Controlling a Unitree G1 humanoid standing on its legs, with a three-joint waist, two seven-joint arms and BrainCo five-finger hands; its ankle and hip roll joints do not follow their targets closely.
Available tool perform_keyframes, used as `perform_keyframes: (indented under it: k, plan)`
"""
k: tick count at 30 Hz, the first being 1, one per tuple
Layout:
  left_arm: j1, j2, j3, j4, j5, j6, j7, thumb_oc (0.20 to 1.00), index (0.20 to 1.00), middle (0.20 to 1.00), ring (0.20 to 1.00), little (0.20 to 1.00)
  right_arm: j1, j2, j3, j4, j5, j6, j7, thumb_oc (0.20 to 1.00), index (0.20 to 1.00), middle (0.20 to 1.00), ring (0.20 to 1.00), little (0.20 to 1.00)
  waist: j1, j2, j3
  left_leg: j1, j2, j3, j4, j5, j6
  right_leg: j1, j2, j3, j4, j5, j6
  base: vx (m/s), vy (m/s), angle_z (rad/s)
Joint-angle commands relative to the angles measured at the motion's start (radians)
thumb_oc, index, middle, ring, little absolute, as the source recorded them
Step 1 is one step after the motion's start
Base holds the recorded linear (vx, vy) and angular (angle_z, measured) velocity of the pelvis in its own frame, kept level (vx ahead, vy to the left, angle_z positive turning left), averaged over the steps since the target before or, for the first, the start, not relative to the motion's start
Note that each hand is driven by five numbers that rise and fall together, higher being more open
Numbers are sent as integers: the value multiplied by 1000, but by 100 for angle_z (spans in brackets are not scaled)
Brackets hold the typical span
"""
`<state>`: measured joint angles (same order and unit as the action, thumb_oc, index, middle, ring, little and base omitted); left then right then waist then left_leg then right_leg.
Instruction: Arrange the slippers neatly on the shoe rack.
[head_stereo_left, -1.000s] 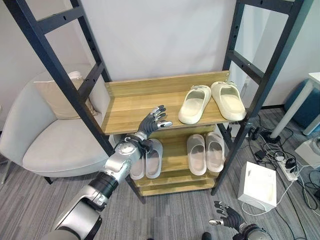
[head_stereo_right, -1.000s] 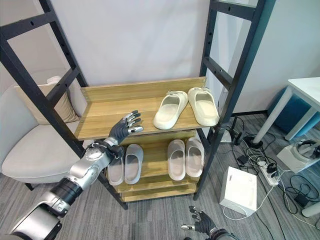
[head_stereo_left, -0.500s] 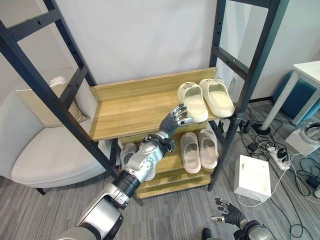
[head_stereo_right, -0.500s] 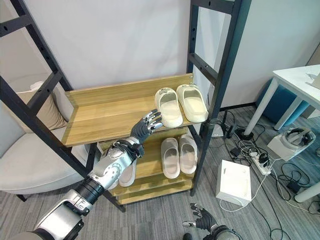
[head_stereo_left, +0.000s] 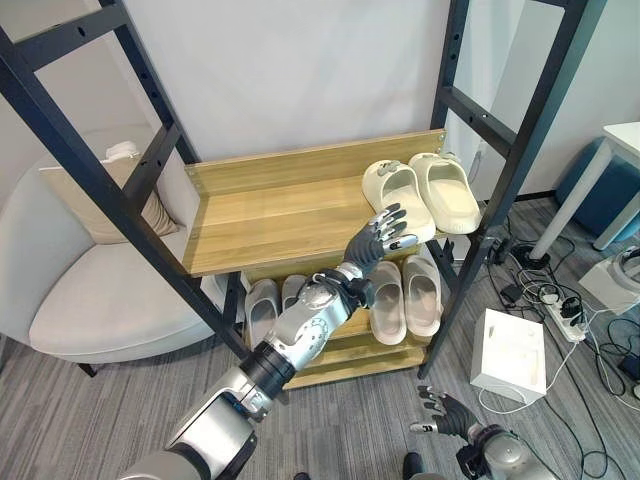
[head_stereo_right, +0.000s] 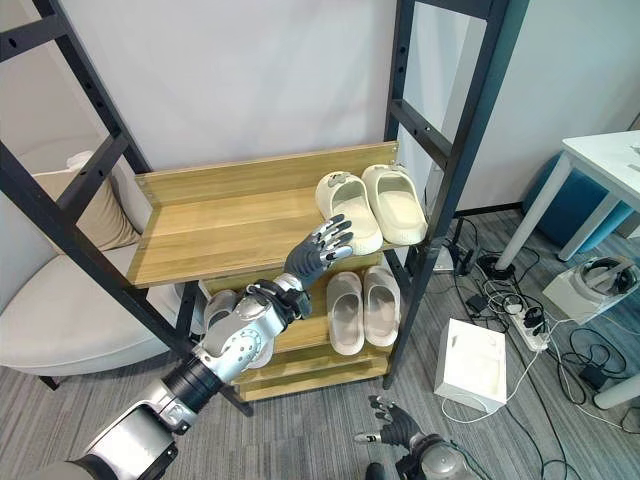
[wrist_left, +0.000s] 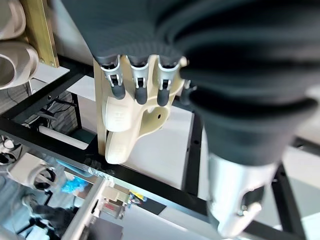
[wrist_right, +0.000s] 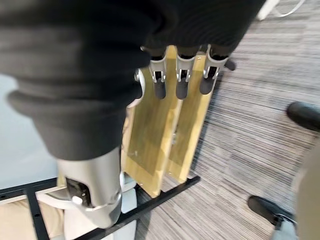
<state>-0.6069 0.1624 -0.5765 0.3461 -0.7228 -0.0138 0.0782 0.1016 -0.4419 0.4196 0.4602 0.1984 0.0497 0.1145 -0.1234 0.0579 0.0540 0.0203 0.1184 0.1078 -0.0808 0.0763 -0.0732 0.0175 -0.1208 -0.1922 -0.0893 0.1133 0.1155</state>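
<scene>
A pair of cream slippers (head_stereo_left: 397, 196) sits side by side at the right end of the upper wooden shelf (head_stereo_left: 270, 225). My left hand (head_stereo_left: 376, 240) is open in front of that shelf, its straight fingers reaching the near end of the left cream slipper (wrist_left: 127, 125). On the lower shelf lie a pale pink pair (head_stereo_left: 405, 296) and a grey pair (head_stereo_left: 262, 310), the grey one partly hidden behind my left arm. My right hand (head_stereo_left: 440, 418) hangs low above the floor with its fingers spread open.
Black slanted uprights (head_stereo_left: 500, 170) frame the rack on both sides. A light armchair (head_stereo_left: 90, 290) with a cushion stands to the left. A white box (head_stereo_left: 510, 355), a power strip with cables (head_stereo_left: 565, 325) and a white table (head_stereo_left: 625, 140) are on the right.
My left hand has moved right along the upper shelf's front edge, from its middle to the cream slippers. The camera has shifted too. The right hand stays low.
</scene>
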Motion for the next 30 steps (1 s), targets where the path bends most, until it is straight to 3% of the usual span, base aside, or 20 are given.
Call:
perform_keyframes:
  k: [1, 5, 7, 8, 11, 13, 15, 16, 17, 18, 21, 23, 27, 30]
  plan:
    - [-123, 15, 128, 81, 144, -89, 73, 1000, 1000, 1000, 1000, 1000, 1, 27, -6, -34, 36, -43, -14, 1000, 1000, 1000, 1000, 1000, 31, -59, 0, 31, 6, -4, -6, -34, -35, 33, -6, -23, 2, -21, 22, 0, 0, 0]
    - [-56, 73, 237, -47, 242, -145, 142, 1000, 1000, 1000, 1000, 1000, -9, 50, -24, -9, 42, -67, -27, 1000, 1000, 1000, 1000, 1000, 43, -64, 2, 28, 8, -9, -6, -30, -38, 34, -7, -29, 2, -21, 21, -25, 0, 4]
    - [-24, 121, 282, -181, 264, -182, 131, 1000, 1000, 1000, 1000, 1000, -13, 57, -34, 4, 46, -77, -27, 1000, 1000, 1000, 1000, 1000, 48, -66, 2, 25, 9, -10, -6, -31, -39, 32, -9, -30, 2, -21, 23, -23, 16, 5]
    - [-9, 161, 305, -327, 281, -211, 85, 1000, 1000, 1000, 1000, 1000, -15, 60, -38, 12, 44, -80, -19, 1000, 1000, 1000, 1000, 1000, 58, -67, -2, 23, 8, -8, -6, -33, -40, 29, -11, -30, 2, -18, 26, -21, 26, 7]
    - [41, 187, 296, -483, 244, -232, -3, 1000, 1000, 1000, 1000, 1000, -6, 65, -44, 7, 34, -82, -4, 1000, 1000, 1000, 1000, 1000, 69, -69, -7, 23, 7, -10, -6, -37, -40, 30, -15, -33, 2, -17, 28, -3, 22, 4]
    - [57, 196, 279, -530, 215, -232, -47, 1000, 1000, 1000, 1000, 1000, -2, 69, -47, 5, 30, -81, 2, 1000, 1000, 1000, 1000, 1000, 73, -69, -8, 22, 6, -12, -6, -38, -40, 31, -16, -36, 2, -17, 29, 4, 13, 11]
    - [87, 266, 202, -654, 138, -216, -199, 1000, 1000, 1000, 1000, 1000, 3, 69, -58, -5, 26, -85, 18, 1000, 1000, 1000, 1000, 1000, 80, -67, -11, 20, 4, -18, -6, -40, -39, 33, -18, -41, 2, -16, 32, -2, 17, 11]
    - [88, 268, 202, -655, 137, -215, -200, 1000, 1000, 1000, 1000, 1000, 4, 70, -58, -5, 26, -85, 18, 1000, 1000, 1000, 1000, 1000, 80, -68, -11, 21, 4, -18, -6, -40, -39, 33, -19, -41, 2, -16, 32, 7, 24, 8]
    - [104, 367, 119, -726, 147, -202, -302, 1000, 1000, 1000, 1000, 1000, 8, 62, -62, -7, 20, -95, 33, 1000, 1000, 1000, 1000, 1000, 87, -63, -14, 20, 2, -22, -6, -41, -39, 35, -20, -44, 2, -17, 34, 8, 22, 6]
    - [109, 407, 78, -749, 124, -188, -345, 1000, 1000, 1000, 1000, 1000, 10, 60, -59, -5, 17, -101, 39, 1000, 1000, 1000, 1000, 1000, 90, -62, -14, 20, 1, -24, -6, -42, -39, 37, -21, -47, 2, -17, 34, 8, 29, 5]
    - [108, 529, -98, -705, 85, -135, -470, 1000, 1000, 1000, 1000, 1000, 5, 40, -39, 5, 6, -118, 57, 1000, 1000, 1000, 1000, 1000, 90, -59, -13, 23, -3, -26, -6, -44, -36, 41, -23, -53, 2, -15, 39, 0, 6, 1]
    - [221, 640, -195, -552, 233, -137, -505, 1000, 1000, 1000, 1000, 1000, 3, 11, -28, 12, 32, -133, 67, 1000, 1000, 1000, 1000, 1000, 95, -58, -6, 27, -6, -31, -6, -45, -33, 47, -23, -53, 2, -16, 42, 9, 31, 0]
    - [346, 631, -176, -353, 410, -155, -476, 1000, 1000, 1000, 1000, 1000, 4, 1, -13, 2, 75, -137, 71, 1000, 1000, 1000, 1000, 1000, 97, -63, -5, 31, -9, -28, -6, -49, -30, 47, -27, -53, 3, -18, 44, 12, 22, 2]
    - [480, 541, -64, -167, 459, -153, -412, 1000, 1000, 1000, 1000, 1000, 9, 7, -16, -4, 80, -130, 71, 1000, 1000, 1000, 1000, 1000, 105, -67, -8, 34, -10, -29, -6, -52, -27, 49, -30, -53, 3, -18, 44, 19, 18, 2]
